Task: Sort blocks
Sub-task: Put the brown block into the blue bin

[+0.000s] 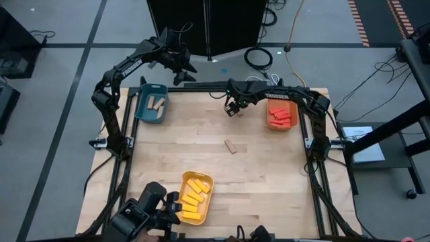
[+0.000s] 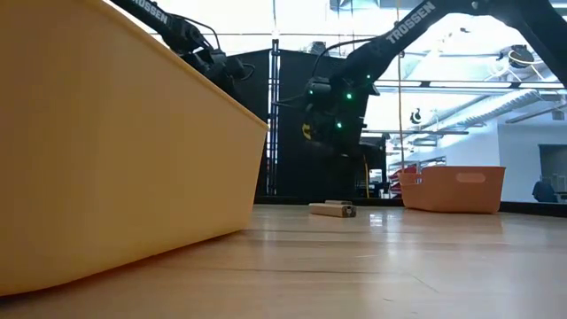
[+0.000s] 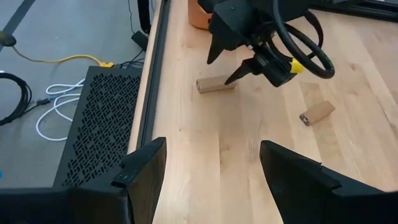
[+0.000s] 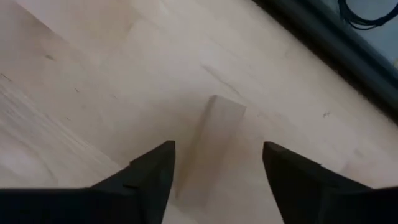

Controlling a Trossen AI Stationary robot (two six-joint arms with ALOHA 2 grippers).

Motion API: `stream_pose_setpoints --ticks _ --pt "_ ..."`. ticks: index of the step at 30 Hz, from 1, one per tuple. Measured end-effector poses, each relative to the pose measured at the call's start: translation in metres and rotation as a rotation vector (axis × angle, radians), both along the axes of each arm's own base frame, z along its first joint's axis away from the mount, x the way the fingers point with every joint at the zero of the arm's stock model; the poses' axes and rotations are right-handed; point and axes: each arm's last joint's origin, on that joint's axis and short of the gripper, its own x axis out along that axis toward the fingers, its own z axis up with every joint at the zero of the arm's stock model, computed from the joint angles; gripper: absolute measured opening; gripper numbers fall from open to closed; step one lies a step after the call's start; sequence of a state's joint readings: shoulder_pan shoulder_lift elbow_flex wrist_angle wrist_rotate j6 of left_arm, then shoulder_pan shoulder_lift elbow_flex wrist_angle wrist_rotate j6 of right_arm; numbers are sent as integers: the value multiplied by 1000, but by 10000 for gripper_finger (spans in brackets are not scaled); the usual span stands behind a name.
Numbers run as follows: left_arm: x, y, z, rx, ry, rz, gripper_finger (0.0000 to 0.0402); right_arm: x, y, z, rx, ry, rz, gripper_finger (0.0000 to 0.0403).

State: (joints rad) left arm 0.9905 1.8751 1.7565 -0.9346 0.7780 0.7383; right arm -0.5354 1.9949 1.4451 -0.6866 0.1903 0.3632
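Note:
A tan block (image 4: 214, 140) lies flat on the table near its far edge. My right gripper (image 4: 217, 168) hangs open just above it, one finger on either side, touching nothing; the left wrist view shows this block (image 3: 215, 84) below the right gripper (image 3: 227, 62). A second tan block (image 1: 231, 146) lies at the table's middle, also seen as the block (image 3: 317, 112) and the block (image 2: 333, 209). My left gripper (image 3: 214, 180) is open and raised over the far edge, beside the teal tray (image 1: 144, 107).
The teal tray at far left holds tan blocks (image 1: 157, 103). The orange tray (image 1: 270, 102) at far right holds red blocks (image 1: 282, 115). The yellow tray (image 1: 208, 180) at the near edge holds yellow blocks (image 1: 193, 198). Bare wood lies between the trays.

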Motion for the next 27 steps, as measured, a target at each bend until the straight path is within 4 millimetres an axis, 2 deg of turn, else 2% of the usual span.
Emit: stream_pose_setpoints --ticks 4,9,13,17,20,24,27 --pt "0 0 0 2 5 4 255 -7 1 -14 10 12 -15 248" --pt "-3 -4 -3 -54 44 2 255 -18 1 -33 31 26 -39 243" --pt "1 -9 -3 -66 50 -10 255 -19 5 -38 36 25 -31 191" --pt "3 -14 1 -93 43 -8 255 -20 13 -43 33 39 5 95" --pt "1 -23 5 -145 -3 -75 255 -20 18 -45 27 65 47 25" --pt "-8 -36 9 -264 -108 -207 255 -19 25 -36 20 66 99 25" --pt "-22 -43 16 -327 -160 -234 255 -22 31 -17 1 34 153 20"
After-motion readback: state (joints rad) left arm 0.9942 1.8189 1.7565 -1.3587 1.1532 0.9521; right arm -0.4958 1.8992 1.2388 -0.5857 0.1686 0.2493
